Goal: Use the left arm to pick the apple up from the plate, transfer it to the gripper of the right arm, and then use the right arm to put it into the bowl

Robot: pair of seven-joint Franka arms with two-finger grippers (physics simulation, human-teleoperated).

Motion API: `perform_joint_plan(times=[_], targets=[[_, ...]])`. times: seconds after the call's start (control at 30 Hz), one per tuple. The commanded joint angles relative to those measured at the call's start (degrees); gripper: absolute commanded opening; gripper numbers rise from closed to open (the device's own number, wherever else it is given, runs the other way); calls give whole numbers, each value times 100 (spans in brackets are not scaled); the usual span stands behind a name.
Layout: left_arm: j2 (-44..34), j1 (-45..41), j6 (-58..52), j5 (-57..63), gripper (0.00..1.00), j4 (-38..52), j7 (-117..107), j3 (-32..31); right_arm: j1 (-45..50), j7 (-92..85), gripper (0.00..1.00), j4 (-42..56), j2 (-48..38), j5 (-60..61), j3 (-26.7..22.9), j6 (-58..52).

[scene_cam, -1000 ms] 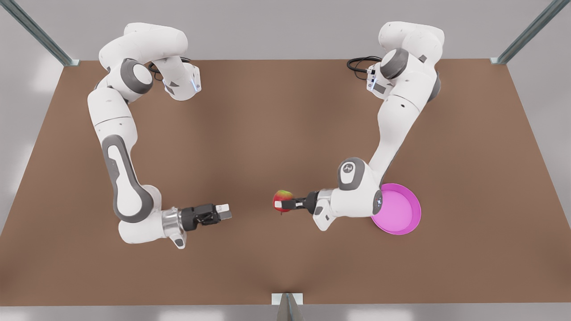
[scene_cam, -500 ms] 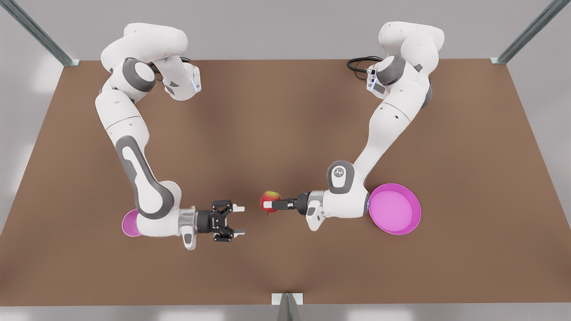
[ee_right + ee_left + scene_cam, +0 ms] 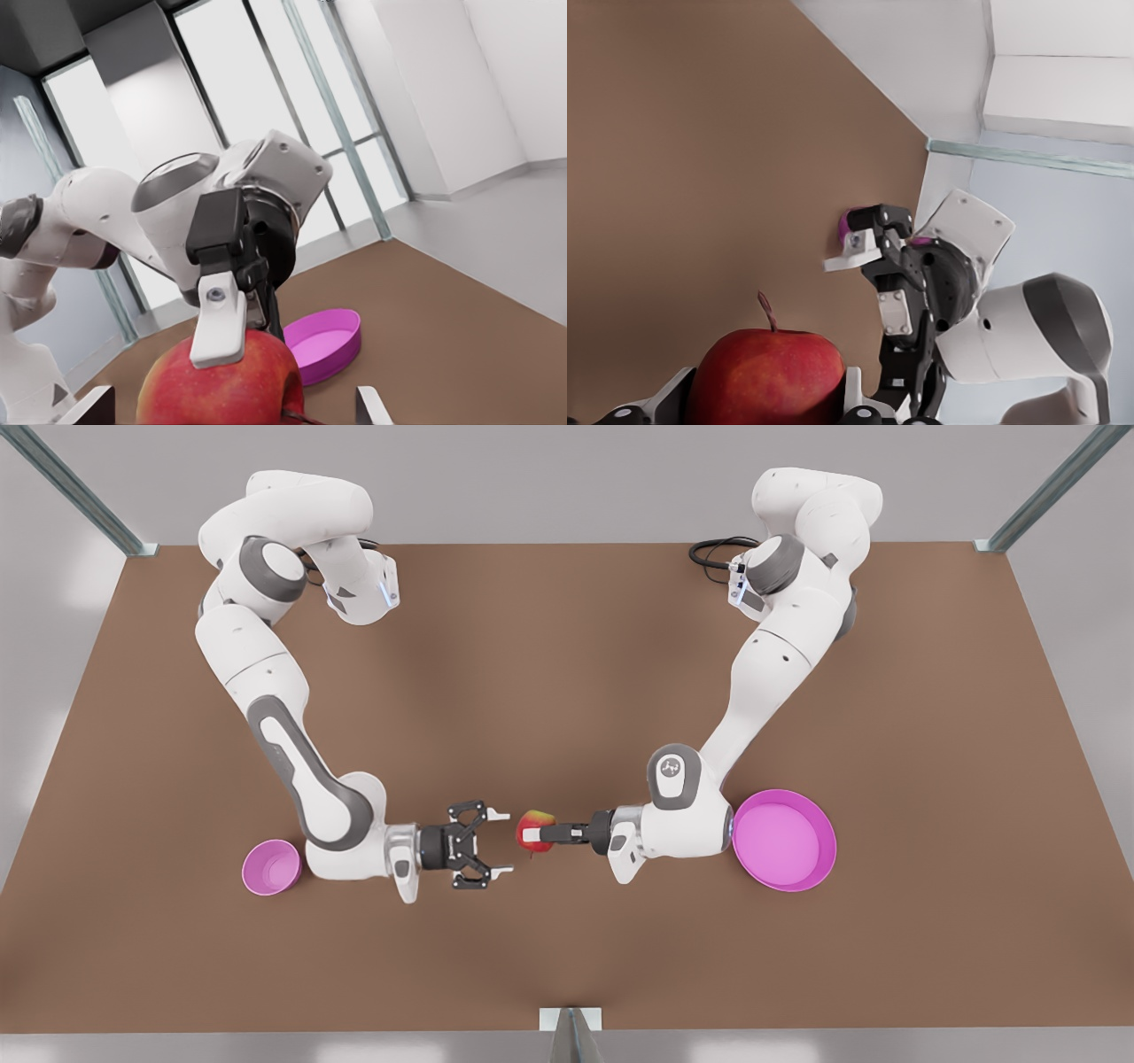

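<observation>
**Apple held between two arms above the table**

The left gripper (image 3: 529,836) has its jaws closed on the apple (image 3: 536,827), held above the brown table (image 3: 567,691). The right gripper (image 3: 501,843) faces it with jaws spread wide, tips just beside the fruit. The plate (image 3: 784,840) lies behind the left arm; the bowl (image 3: 271,867) sits by the right arm.

Red apple (image 3: 534,830) held aloft, pink plate (image 3: 785,851), pink bowl (image 3: 271,867)
</observation>
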Motion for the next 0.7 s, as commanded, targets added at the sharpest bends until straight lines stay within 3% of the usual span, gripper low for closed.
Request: perform_joint_plan(times=[0.0, 0.67], targets=[[-3, 0, 40, -71, 69, 3, 633, -4, -16, -1966, 100, -42, -22, 20, 51, 154], [-3, -36, 119, -62, 69, 11, 606, -4, 28, -1957, 100, -104, 22, 72, 297, 576]])
